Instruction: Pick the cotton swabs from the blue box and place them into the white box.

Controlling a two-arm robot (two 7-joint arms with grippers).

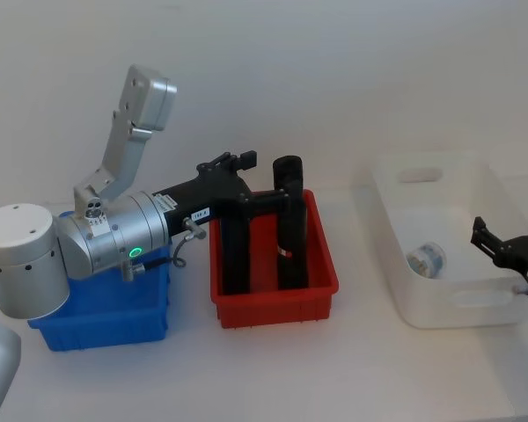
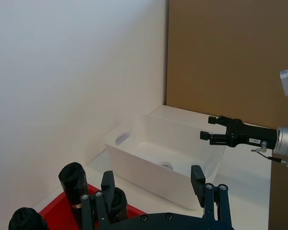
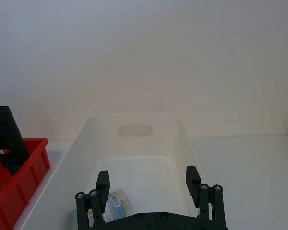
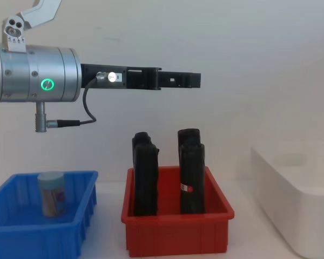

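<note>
One jar of cotton swabs [image 1: 427, 259] lies in the white box [image 1: 458, 299] just beneath the right claw [image 1: 509, 227], spread and empty, and a second jar [image 4: 52, 193] stands in the blue box [image 4: 38, 240] below and behind the left claw [image 1: 233, 164] (also spread, empty, above the red bin [image 1: 273, 312]).

Mostly plastic, some metal
Glossy blue box [image 4: 43, 237] and red bin [image 4: 175, 237]; smooth white box [image 1: 458, 303] below the matt black right gripper [image 3: 148, 175]; satin metal left arm [image 4: 38, 73].

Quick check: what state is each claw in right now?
Left claw: open, holding nothing.
Right claw: open, holding nothing, over the white box.
</note>
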